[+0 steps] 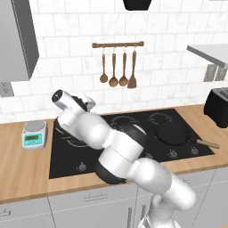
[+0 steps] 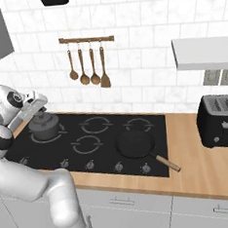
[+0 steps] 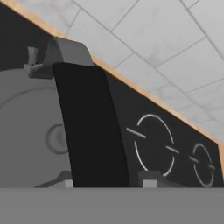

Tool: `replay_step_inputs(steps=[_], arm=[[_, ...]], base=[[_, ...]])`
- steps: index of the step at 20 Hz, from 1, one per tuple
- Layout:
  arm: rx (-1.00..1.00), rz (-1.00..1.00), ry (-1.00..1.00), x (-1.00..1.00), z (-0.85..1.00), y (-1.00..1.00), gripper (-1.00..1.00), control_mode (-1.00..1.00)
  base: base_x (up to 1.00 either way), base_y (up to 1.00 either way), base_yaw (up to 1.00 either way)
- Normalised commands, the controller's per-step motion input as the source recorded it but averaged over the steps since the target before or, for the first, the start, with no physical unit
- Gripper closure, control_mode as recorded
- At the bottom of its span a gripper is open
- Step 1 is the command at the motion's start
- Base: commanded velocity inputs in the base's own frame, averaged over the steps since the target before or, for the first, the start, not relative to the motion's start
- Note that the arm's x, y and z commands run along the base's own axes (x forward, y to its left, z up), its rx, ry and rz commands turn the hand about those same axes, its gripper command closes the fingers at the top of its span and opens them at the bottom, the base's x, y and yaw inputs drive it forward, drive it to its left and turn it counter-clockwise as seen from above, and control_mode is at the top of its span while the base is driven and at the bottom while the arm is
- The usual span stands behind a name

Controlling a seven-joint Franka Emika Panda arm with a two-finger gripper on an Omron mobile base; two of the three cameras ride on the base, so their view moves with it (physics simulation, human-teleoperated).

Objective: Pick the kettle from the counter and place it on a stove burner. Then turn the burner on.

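Filling most of what my hand camera is seeing, the kettle point(image 3: 30, 131) is sitting right under my palm, its black handle point(image 3: 89, 127) running as a broad dark band up the middle, between my fingertips point(image 3: 148, 180). Whether my gripper point(image 2: 37, 107) is pinching that handle or has let it go, I cannot tell; the jaws are standing a little apart with the handle in the gap.

From the right base view, the kettle is resting on the stove burner point(image 2: 43, 137) at the back left of the black cooktop point(image 2: 95, 159), with the grey ring showing around its foot. I am judging the placing as done, so the knob point(image 1: 82, 167) for this burner is what is coming next.

It is looking squat, round and dark grey, with a domed lid and a small knob on top. A frying pan point(image 2: 135, 144) is occupying a front burner, well apart, on the black cooktop.
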Motion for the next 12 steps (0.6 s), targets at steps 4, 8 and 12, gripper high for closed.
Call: replay_step_inputs(steps=[4, 8, 12], arm=[[0.00, 0.00, 0.00, 0.00, 0.00, 0.00, -1.00, -1.00], [0.00, 0.00, 0.00, 0.00, 0.00, 0.00, -1.00, -1.00], [0.00, 0.00, -0.12, -0.26, 0.40, 0.01, -1.00, -1.00]], base=[[0.00, 0.00, 0.00], [0.00, 0.00, 0.00], [0.00, 0.00, 0.00]])
